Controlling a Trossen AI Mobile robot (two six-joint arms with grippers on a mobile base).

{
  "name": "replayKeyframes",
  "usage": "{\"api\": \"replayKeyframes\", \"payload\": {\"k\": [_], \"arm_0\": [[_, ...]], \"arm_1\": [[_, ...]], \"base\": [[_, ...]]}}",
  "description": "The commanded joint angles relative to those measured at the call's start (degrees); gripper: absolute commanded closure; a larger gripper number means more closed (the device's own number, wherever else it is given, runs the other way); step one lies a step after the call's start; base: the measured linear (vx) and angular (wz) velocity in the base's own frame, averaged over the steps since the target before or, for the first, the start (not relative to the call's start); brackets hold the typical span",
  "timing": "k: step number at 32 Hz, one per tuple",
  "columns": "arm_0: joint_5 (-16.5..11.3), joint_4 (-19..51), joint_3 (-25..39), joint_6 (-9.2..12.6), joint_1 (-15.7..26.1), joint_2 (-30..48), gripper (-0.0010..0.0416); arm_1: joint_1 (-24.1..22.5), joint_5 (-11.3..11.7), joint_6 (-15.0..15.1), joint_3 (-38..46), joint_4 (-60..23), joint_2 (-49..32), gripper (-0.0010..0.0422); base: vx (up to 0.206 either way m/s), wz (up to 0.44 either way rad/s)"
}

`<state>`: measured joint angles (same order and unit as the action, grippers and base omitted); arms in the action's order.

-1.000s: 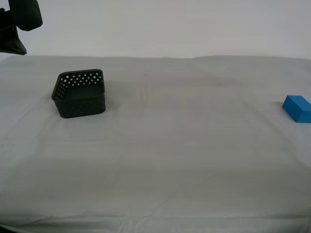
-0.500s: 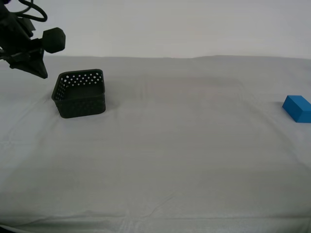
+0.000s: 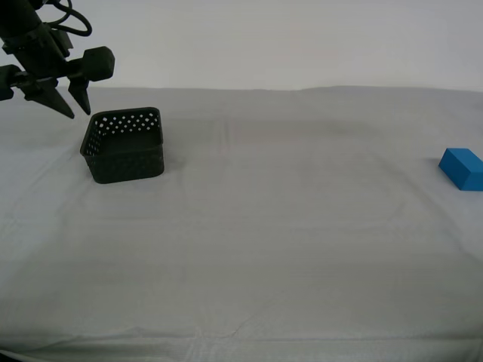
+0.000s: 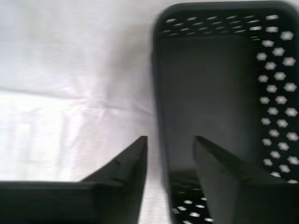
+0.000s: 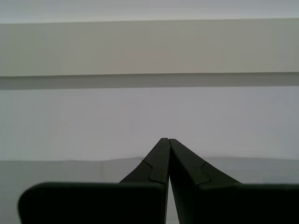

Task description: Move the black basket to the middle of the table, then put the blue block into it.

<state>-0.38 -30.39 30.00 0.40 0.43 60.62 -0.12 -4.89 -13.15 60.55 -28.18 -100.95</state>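
Black basket (image 3: 124,145) sits unheld | my second gripper (image 3: 66,102) jaws apart above its wall | my first gripper (image 5: 167,142) jaws together, away | risk: I might bump the wall and tip it.

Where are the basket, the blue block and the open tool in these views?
Basket (image 3: 128,166): exterior view, front perforated wall.
Blue block (image 3: 462,167): exterior view, near the right edge, its top-front face.
Second tool (image 4: 170,140): second wrist view, the gap midway between its fingertips, straddling the basket's wall.
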Motion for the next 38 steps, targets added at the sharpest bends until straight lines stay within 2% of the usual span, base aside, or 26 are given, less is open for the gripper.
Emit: {"api": "replayKeyframes", "payload": {"k": [1,2,4,7,11,20,26,29,31,33,36,38], "arm_0": [[0.0,-0.2,0.0,0.1,0.0,0.0,0.0405],[0.0,-0.2,0.0,0.1,0.0,0.0,0.0405],[0.0,-0.2,0.0,0.1,0.0,0.0,0.0405],[0.0,-0.2,0.0,0.1,0.0,0.0,0.0405],[0.0,-0.2,0.0,0.1,0.0,0.0,0.0405],[0.0,-0.2,0.0,0.1,0.0,0.0,0.0405],[0.0,-0.2,0.0,0.1,0.0,0.0,0.0405],[0.0,-0.2,0.0,0.1,0.0,0.0,0.0405],[0.0,-0.1,0.0,0.1,0.0,0.0,0.0405],[0.0,-0.1,0.0,0.1,0.0,0.0,0.0405],[0.0,-0.1,0.0,0.1,0.0,0.0,0.0405],[0.0,-0.1,0.0,0.1,0.0,0.0,0.0405]], "arm_1": [[0.0,0.1,0.3,-0.5,-0.9,-0.1,0.0198],[0.0,-0.1,0.3,-0.9,-0.9,-0.1,0.0166],[0.0,-0.1,0.3,-1.6,-0.3,-0.1,0.0131],[0.0,-0.1,0.3,-1.7,0.1,-0.1,0.0107],[0.0,0.0,0.0,-1.7,2.2,-0.2,0.0119],[-0.3,-0.5,-1.5,-1.6,4.6,-11.8,0.0154],[-0.3,-0.5,-2.1,-1.2,4.9,-14.1,0.0158],[-0.3,-0.5,-3.0,-0.6,5.1,-14.1,0.0195],[-0.3,-0.5,-3.0,-0.2,5.2,-14.1,0.0242],[-0.3,-0.5,-3.0,0.0,5.2,-14.1,0.0301],[-0.3,-0.5,-2.9,0.0,5.3,-14.1,0.0418],[-0.3,-0.5,-2.9,0.0,5.3,-14.1,0.0414]], "base": [[0.000,0.000],[0.000,0.000],[0.000,0.000],[0.000,0.000],[0.000,0.000],[0.000,0.000],[0.000,0.000],[0.000,0.000],[0.000,0.000],[0.000,0.000],[0.000,0.000],[0.000,0.000]]}}
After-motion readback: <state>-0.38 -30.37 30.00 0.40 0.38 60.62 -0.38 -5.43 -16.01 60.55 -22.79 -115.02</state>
